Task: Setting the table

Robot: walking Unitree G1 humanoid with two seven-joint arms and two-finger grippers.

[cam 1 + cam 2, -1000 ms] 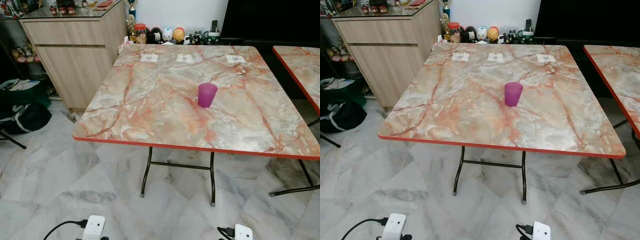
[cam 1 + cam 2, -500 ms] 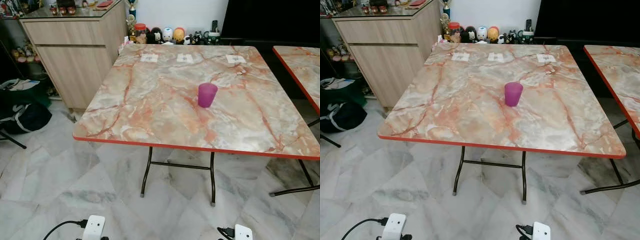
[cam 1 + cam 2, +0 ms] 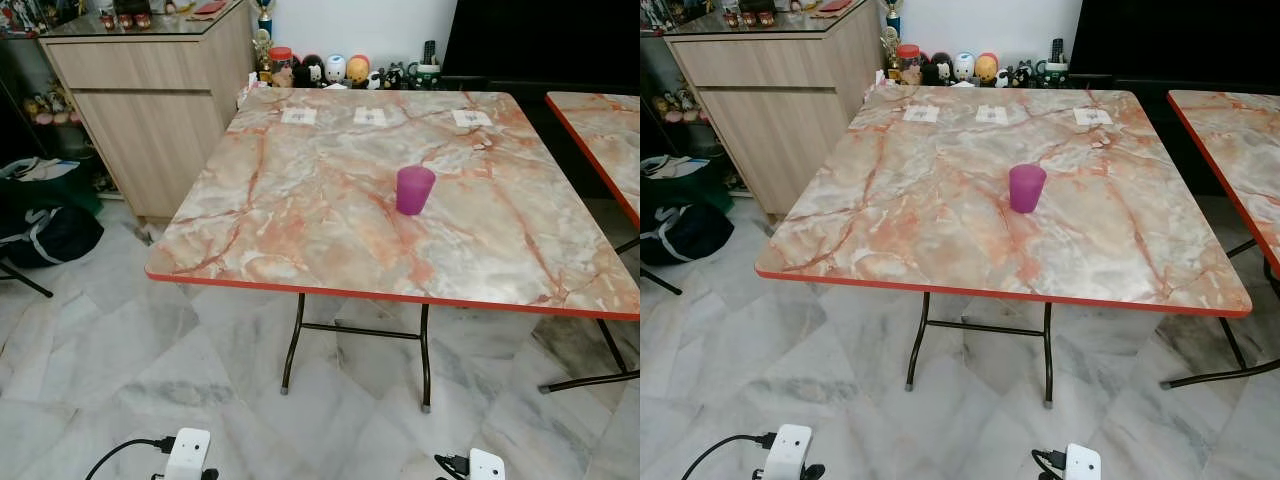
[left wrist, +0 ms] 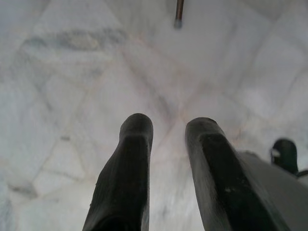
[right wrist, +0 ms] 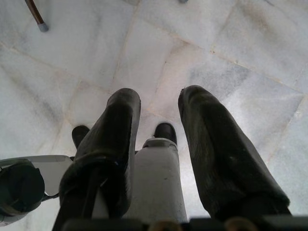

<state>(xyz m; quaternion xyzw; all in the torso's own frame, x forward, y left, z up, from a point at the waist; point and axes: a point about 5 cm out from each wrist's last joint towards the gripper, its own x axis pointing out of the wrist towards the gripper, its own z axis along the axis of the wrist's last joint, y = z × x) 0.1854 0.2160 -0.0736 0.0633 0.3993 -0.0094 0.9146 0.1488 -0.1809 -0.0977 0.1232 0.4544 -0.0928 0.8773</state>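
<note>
A purple cup (image 3: 414, 190) stands upright near the middle of a square marble-patterned table (image 3: 290, 230) with a red edge. Three small white cards (image 3: 369, 116) lie in a row along the table's far side. Both arms hang low in front of the table, well below its top. My left gripper (image 4: 168, 125) is open over the marble floor with nothing between its fingers. My right gripper (image 5: 159, 98) is also open and holds nothing, and it points down at the floor above a white part of my own body.
A wooden cabinet (image 3: 150, 100) stands to the left of the table. A second table (image 3: 605, 130) of the same kind is close on the right. Dark bags (image 3: 50, 230) lie on the floor at the left. Figurines and jars (image 3: 330, 70) line the wall behind.
</note>
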